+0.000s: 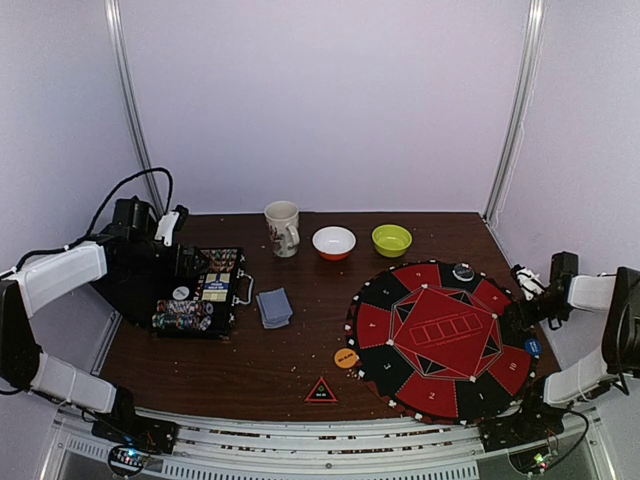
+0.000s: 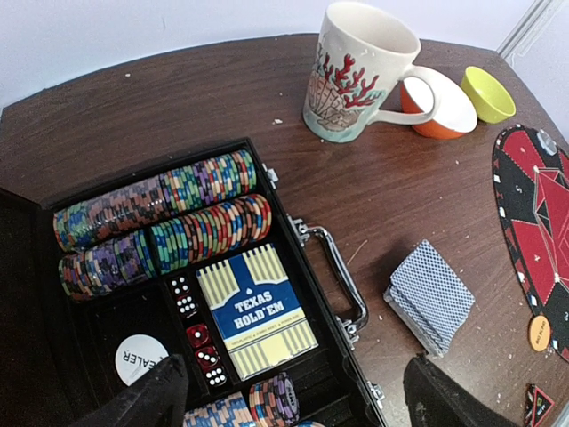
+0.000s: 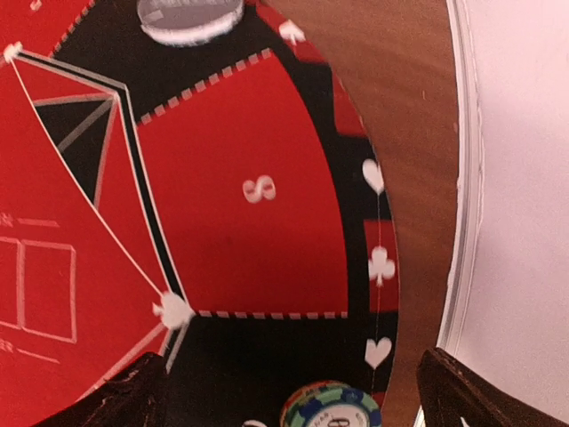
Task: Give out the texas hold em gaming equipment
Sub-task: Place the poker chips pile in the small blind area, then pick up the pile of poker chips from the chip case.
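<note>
My right gripper [image 3: 293, 387] hangs over the right rim of the round red-and-black poker mat [image 1: 440, 340], its fingers [image 3: 124, 396] spread wide and gripping nothing. A blue-green chip [image 3: 331, 407] lies on the mat's rim between them, touching neither. Nearest my bases, off the mat's near-left edge, sits the black triangular marker edged in red [image 1: 321, 391]. The orange disc [image 1: 346, 357] lies a little farther back, just beside the mat's left rim. Left of the mat and apart from it lies the deck of blue-grey-backed cards [image 1: 274, 307]. Farther left again the black case [image 1: 200, 290] stands open. My left gripper [image 2: 293, 396] hovers over the case, also wide open and empty. Inside the case I see rows of striped poker chips [image 2: 169, 218], a boxed Texas Hold'em deck [image 2: 258, 311], red dice [image 2: 197, 336] and a white dealer button [image 2: 138, 358]. On the mat's far edge rests the black-and-white disc [image 1: 463, 271]. Beyond the mat's far-left side stand the coral-patterned cream mug [image 1: 282, 228], the white bowl [image 1: 334, 241] and the green bowl [image 1: 391, 239], in a row from left to right.
</note>
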Robot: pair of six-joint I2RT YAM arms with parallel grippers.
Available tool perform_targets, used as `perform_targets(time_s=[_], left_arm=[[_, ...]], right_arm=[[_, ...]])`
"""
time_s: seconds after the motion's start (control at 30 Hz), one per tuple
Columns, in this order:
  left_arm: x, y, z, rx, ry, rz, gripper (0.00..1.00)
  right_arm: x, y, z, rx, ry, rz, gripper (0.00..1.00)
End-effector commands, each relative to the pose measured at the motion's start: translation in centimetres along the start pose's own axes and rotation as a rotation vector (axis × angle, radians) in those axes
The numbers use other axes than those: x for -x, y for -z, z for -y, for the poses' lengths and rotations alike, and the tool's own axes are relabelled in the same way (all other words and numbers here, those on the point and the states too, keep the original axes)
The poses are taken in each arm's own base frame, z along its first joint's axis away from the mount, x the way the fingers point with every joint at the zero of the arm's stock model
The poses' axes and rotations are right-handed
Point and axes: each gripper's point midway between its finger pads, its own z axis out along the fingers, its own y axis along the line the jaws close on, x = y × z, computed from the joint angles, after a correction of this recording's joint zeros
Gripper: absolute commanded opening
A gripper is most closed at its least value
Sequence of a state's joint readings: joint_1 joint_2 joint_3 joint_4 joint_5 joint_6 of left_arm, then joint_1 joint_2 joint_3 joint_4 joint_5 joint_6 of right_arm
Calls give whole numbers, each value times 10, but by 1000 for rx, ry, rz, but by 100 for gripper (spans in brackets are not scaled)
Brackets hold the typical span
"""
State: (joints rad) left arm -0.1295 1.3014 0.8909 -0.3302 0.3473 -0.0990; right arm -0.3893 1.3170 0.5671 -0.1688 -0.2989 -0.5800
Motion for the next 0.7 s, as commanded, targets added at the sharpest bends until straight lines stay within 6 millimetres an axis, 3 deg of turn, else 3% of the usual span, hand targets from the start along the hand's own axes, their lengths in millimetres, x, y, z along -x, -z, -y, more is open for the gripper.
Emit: perform_targets(time_s=[0.0, 0.13, 0.23, 0.33, 0.43, 0.57, 0.67], left_arm=[[17, 9, 3, -15, -45, 91, 87], [14, 9, -1, 6, -15, 62, 86], [8, 9, -11, 67, 52, -9, 84], [-3, 12, -20, 143, 103, -70, 78], [-14, 16, -6, 152, 126, -124, 72], [-27, 17, 25, 125, 136, -180, 67], [-45, 10, 27, 139, 200, -233, 54]], right_arm=[[75, 18, -19, 57, 42, 177, 100], [139, 37, -46, 74, 86, 305, 100], [187, 63, -67, 78, 121, 422, 100], [222, 83, -84, 78, 138, 512, 100], [242, 95, -103, 92, 179, 571, 100], [251, 100, -124, 99, 252, 610, 100], [251, 101, -129, 103, 267, 636, 100]])
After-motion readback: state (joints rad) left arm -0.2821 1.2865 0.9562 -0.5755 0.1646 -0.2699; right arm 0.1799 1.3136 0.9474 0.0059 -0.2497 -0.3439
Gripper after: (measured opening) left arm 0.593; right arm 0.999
